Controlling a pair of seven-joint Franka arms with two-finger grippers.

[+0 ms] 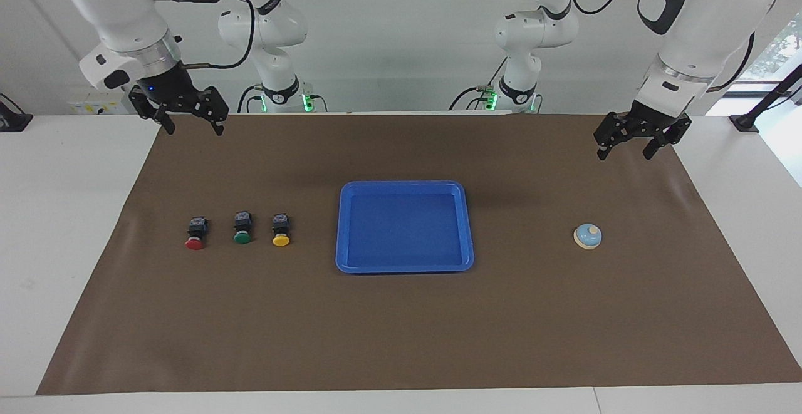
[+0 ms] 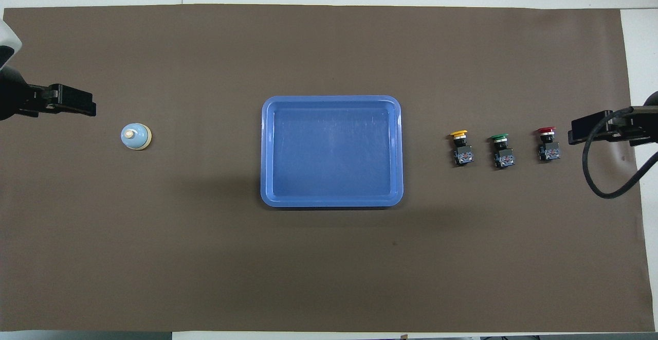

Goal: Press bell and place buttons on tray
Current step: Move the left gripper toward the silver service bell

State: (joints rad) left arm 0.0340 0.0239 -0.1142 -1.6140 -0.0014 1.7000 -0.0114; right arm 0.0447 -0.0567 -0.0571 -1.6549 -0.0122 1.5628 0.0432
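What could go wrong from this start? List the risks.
1. The red button, green button and yellow button lie on their sides in a close row; picking one may nudge or roll its neighbour.
2. The bell is small and loose on the mat, so an off-centre press by the left gripper might slide it.

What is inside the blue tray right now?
Nothing: the tray shows only its bare blue floor in both views. The three buttons sit in a row on the brown mat beside it. Nothing covers the tray.
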